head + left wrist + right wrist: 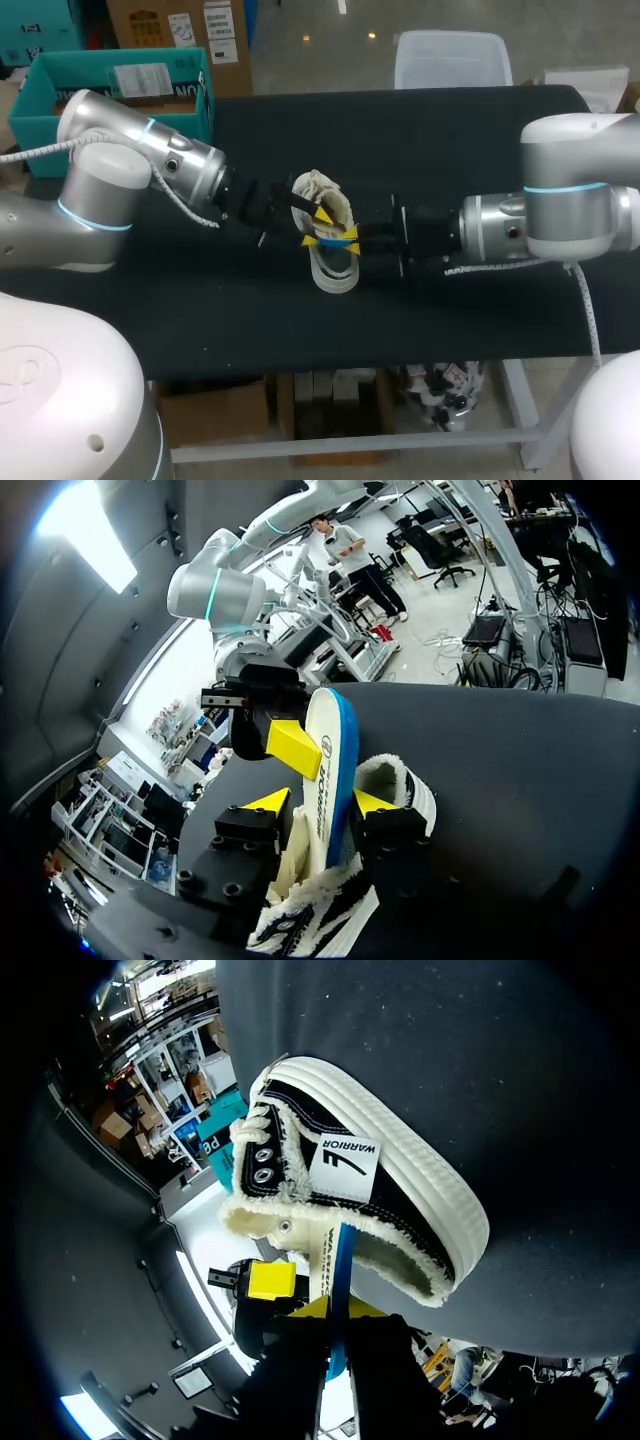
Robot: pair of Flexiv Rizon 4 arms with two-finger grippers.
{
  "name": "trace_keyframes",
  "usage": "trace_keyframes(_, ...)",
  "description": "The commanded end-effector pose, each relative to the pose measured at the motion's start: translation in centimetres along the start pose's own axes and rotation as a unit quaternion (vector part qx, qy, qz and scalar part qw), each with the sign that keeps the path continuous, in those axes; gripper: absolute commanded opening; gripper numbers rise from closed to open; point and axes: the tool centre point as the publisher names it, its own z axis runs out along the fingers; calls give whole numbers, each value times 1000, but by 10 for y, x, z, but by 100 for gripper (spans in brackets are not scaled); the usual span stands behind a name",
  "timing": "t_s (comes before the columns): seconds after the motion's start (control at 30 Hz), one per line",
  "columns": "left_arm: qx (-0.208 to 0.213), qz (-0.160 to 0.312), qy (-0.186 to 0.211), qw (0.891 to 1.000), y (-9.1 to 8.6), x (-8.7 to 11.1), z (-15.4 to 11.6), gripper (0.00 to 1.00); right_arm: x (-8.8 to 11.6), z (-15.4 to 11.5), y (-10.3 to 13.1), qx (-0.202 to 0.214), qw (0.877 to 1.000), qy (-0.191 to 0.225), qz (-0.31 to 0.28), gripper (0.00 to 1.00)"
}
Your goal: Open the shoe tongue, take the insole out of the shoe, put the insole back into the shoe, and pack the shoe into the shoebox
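Observation:
A black canvas shoe (335, 272) with a white sole and cream lining stands upright in the middle of the black table. A white insole (325, 745) with a blue edge sticks out of the shoe's opening. My right gripper (338, 1312) is shut on the insole (341, 1252), a yellow tip on each face of it. My left gripper (320, 802) is at the shoe's mouth, open, with its yellow tips on either side of the insole and the cream lining (300, 855). In the head view both grippers, left (314, 228) and right (347, 240), meet over the shoe's opening.
A teal open box (60, 110) stands at the table's back left corner, behind my left arm. The black tabletop (450, 150) stretches on all sides of the shoe. The table's front edge (400, 355) runs below both arms.

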Motion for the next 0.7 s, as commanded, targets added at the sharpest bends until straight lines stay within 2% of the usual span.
trace_keyframes(0.03,6,4,0,1000,-5,3,-4,0,0,0,2,0,1000,-1,1,0)
trace_keyframes(0.2,12,5,4,1000,-3,4,0,0,-1,0,5,-2,1000,-4,3,0)
trace_keyframes(0.53,-5,-12,11,1000,21,3,11,0,2,8,26,0,1000,-12,12,0)
trace_keyframes(0.7,-12,-16,9,1000,25,3,11,0,4,15,34,2,1000,-18,15,0)
